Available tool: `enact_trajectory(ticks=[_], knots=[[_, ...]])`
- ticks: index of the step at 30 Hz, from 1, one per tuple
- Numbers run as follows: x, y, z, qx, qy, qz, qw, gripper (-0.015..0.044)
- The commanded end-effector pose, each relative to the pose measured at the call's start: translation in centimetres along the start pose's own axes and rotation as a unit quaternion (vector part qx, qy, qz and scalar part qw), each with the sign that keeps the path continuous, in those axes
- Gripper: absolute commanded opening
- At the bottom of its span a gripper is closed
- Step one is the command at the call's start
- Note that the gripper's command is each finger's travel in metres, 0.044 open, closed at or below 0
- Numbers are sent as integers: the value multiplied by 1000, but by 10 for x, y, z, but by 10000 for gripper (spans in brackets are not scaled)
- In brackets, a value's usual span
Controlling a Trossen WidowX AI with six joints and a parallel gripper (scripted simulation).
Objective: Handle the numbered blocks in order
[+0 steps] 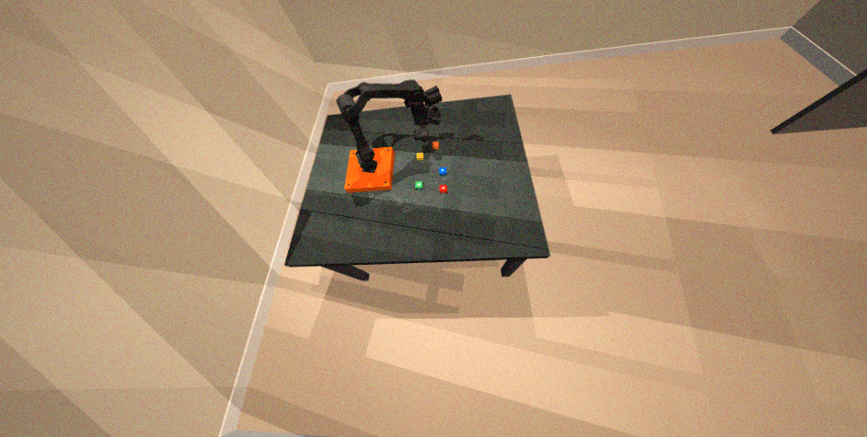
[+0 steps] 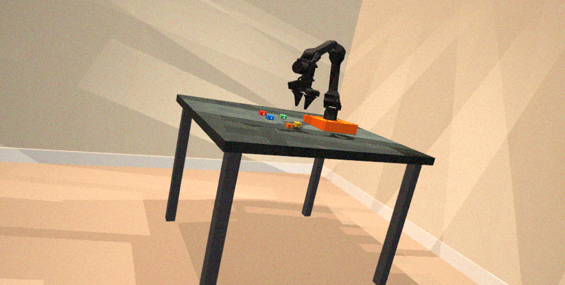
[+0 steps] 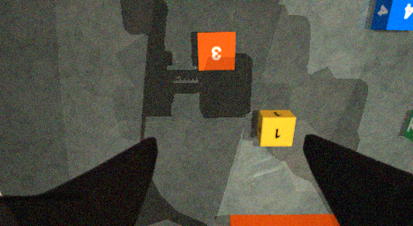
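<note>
Okay, progress can't be pinned down from here: all five blocks sit on the table [image 1: 484, 228] [image 2: 252, 135], and a grip-and-release leaves no mark. Gripper [image 1: 422, 137] [image 2: 301, 107] [image 3: 229, 143] is up over the table, fingers spread wide, nothing between them, so no block is mid-grip or mid-lift. Relative to the orange base plate [image 1: 382, 184] [image 2: 343, 126] [image 3: 282, 221]: yellow block "1" [image 1: 419, 155] [image 2: 297, 124] [image 3: 277, 130] and green block [image 1: 419, 185] [image 2: 282, 116] [image 3: 410, 125] are in the row nearer it; orange block "3" [image 1: 434, 144] [image 2: 289, 126] [image 3: 216, 50], blue block "4" [image 1: 442, 171] [image 2: 269, 117] [image 3: 399, 12] and red block [image 1: 443, 189] [image 2: 262, 113] are farther out. Hand is on the yellow/orange side, so my guess is a 1 or 3 step, could be before or after a grip. If 1 is next, everything's left; if 3, it's part done. Blue should get the small lift when its turn comes. Unreadable: green's digit, cut by the wrist view's edge; red's, out of that view and too small elsewhere. Full order stays open.
</note>
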State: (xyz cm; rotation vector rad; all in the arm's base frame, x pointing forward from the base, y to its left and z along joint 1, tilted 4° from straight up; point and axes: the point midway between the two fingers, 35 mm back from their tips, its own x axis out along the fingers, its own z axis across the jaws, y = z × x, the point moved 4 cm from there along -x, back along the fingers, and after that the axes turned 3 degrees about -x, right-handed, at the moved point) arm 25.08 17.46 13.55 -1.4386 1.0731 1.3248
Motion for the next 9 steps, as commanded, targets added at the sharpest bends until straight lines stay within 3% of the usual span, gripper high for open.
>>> enact_trajectory(ticks=[1,9], knots=[[-12,16,51,1,2,5,1000,400],[-21,34,88,2,5,7,1000,400]])
